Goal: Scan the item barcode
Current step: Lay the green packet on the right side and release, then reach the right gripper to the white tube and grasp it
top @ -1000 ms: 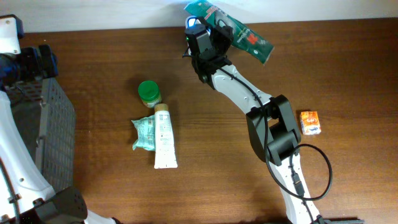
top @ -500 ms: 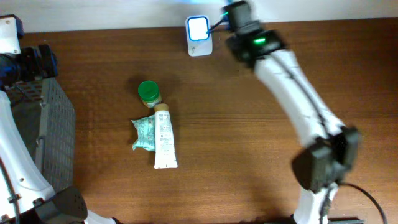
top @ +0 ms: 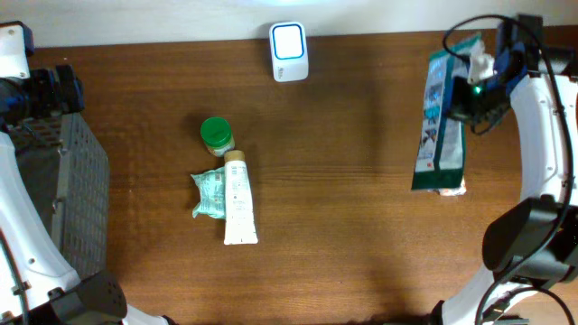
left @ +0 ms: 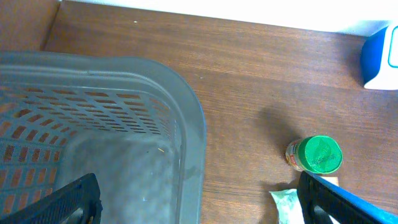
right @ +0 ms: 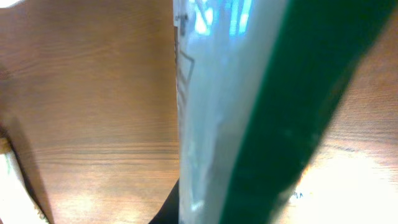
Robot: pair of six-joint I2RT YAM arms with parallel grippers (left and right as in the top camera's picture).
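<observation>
While the right pincer [top: 477, 72] is clenched on the middle of one long side of the green pouch [top: 441, 122], the pouch hangs lengthwise over the right side of the counter [top: 361, 235], with its pale printed face toward the overhead camera. Its lower end covers most of a small orange item [top: 454, 190]. Cannot tell whether the pouch touches the counter. In the right wrist view the pouch [right: 249, 112] fills most of the frame as a blurred pale panel with a dark green edge, and only part of one finger shows at the bottom edge.

The scanner [top: 289, 41], a white unit with a blue-lit face, sits at the back edge of the counter, well apart from the pouch and to its left.

The left pincer [left: 198, 186] is released, with its 2 fingers spread wide at the bottom corners of the left wrist view, holding nothing. It hovers over the rim of the grey mesh basket [left: 186, 118] at the left side.

3 other things lie mid-left. The green-lidded jar [top: 217, 135] stands upright. The white tube [top: 239, 203] lies just below it, cap end near the jar. The small packet [top: 209, 194] touches the tube's left side.
</observation>
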